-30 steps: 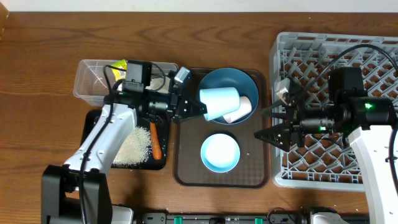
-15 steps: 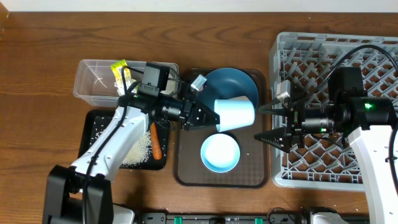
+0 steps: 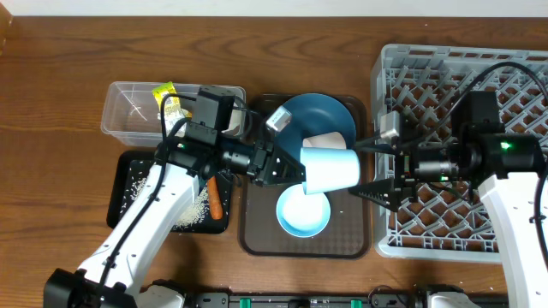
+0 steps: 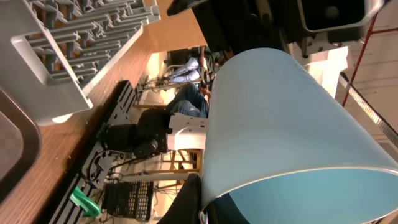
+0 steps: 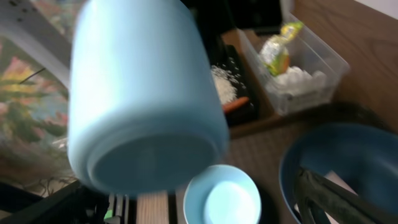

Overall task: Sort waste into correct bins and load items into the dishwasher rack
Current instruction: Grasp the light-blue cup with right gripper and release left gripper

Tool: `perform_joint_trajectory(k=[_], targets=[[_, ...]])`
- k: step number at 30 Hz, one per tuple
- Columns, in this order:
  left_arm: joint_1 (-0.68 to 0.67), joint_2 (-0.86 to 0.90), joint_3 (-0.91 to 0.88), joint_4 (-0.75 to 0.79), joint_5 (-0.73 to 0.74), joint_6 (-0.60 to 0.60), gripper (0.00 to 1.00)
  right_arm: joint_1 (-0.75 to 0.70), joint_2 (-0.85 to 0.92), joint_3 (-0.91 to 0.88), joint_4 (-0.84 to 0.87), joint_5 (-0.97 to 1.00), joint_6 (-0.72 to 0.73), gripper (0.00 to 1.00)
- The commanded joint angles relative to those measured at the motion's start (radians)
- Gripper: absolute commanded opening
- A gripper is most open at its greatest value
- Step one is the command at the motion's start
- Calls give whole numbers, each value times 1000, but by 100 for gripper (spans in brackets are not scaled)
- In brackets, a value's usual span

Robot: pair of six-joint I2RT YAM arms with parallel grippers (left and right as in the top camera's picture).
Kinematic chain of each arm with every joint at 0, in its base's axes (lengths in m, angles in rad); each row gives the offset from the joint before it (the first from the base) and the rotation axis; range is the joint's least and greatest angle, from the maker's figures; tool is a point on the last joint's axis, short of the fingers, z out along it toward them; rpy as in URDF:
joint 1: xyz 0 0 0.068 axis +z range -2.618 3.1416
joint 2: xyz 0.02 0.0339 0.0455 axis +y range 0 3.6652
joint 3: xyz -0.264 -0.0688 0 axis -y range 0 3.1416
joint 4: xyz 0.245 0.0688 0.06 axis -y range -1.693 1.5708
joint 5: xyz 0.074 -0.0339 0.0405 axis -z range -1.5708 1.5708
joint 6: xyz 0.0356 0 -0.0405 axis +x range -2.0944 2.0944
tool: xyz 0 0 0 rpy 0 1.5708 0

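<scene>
So the left gripper [image 3: 294,168] has carried the light blue cup [image 3: 330,168] sideways off the dark blue plate [image 3: 300,115] toward the right edge of the brown tray [image 3: 253,239]. It's now just beside the right gripper [image 3: 370,168], whose jaws have spread a bit wider. The pale pink cup [image 3: 325,139] on the plate is still partly covered.

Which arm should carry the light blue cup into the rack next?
Likely right: the right end effector, open, faces the light blue cup held by the left end effector, and that arm sits over the grey rack.
</scene>
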Motion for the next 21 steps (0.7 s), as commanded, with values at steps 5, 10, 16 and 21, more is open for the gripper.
perform_joint_trajectory(k=[5, 10, 16, 21], targets=[[-35, -8, 18, 4, 6, -10, 6, 78, 6, 16, 19, -120, -35, 95], [-35, -8, 18, 4, 6, -9, 6, 97, 6, 16, 34, -135, -34, 91], [-35, -8, 18, 4, -28, -9, 6, 97, 6, 16, 37, -180, -34, 76], [-35, -8, 18, 4, -47, -10, 6, 96, 6, 16, 44, -179, -34, 73]])
